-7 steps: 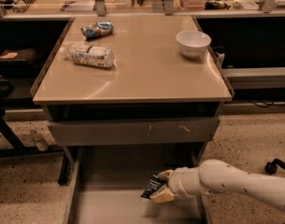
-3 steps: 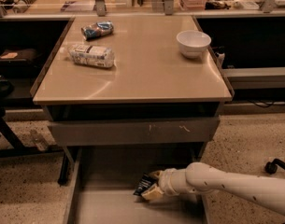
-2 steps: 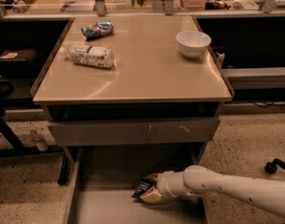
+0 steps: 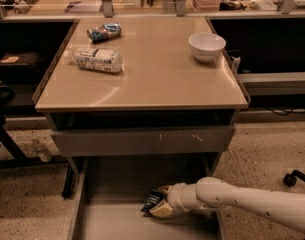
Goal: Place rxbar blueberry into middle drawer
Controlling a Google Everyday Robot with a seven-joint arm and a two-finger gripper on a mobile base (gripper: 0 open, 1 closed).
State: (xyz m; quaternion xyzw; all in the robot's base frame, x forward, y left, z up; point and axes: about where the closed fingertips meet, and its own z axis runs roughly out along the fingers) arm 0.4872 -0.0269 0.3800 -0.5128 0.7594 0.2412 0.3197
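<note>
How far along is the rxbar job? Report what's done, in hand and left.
Done: the middle drawer stands open and the gripper is down inside it, near its middle. In hand: the gripper is opening around the rxbar blueberry, low over the drawer floor; contact with it is unclear. Left: finish letting the bar go and withdraw.

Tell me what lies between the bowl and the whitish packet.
In the camera view, only bare tabletop separates bowl and packet. The hand is down in the middle drawer, letting go of the rxbar blueberry.
</note>
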